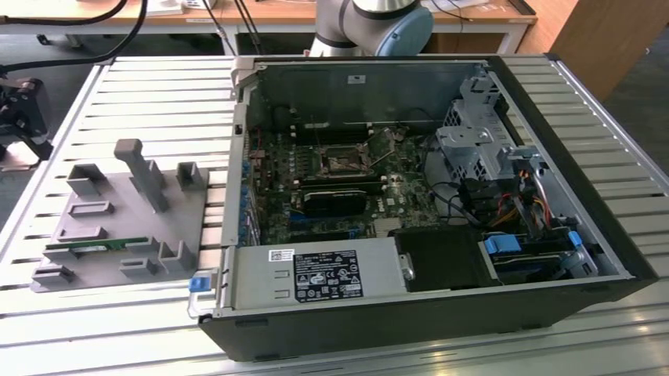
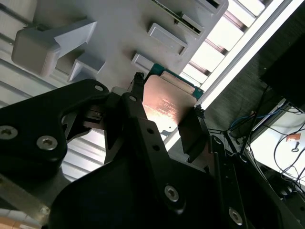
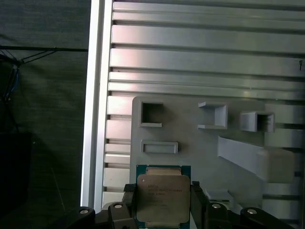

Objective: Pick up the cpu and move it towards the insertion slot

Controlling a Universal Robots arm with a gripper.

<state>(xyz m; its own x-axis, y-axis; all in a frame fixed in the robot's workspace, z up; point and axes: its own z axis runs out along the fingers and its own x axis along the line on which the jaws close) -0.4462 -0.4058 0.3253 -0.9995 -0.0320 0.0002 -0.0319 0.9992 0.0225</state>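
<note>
cpu [image 3: 162, 202]: held over the grey tray [image 3: 190, 133], near the tray's edge, clamped by two opposite sides between the fingers [image 3: 198, 202] of the gripper [image 2: 167, 112]. It has cleared the tray surface.

Slatted table [image 1: 157, 94]: carries everything. In the exterior view the tray lies on the left, just beside the open computer case [image 1: 418, 329].

Case: high walls on all sides. The insertion slot [image 1: 342, 163] lies deep on the board, with a drive cage and loose cables on the exterior view's right. Judged: open room from above only, so any approach must clear the near wall.

Tray: upright posts [image 1: 146, 176] and a memory stick [image 1: 99, 247] stand near the pick point; both are hazards to a low sideways move.

Handling, judged: the chip is light, rigid and thin, and its smooth metal lid is likely slippery. The underside is probably delicate, so the edge grip on the green border looks correct. A tilt in the jaws would risk a slip.
</note>
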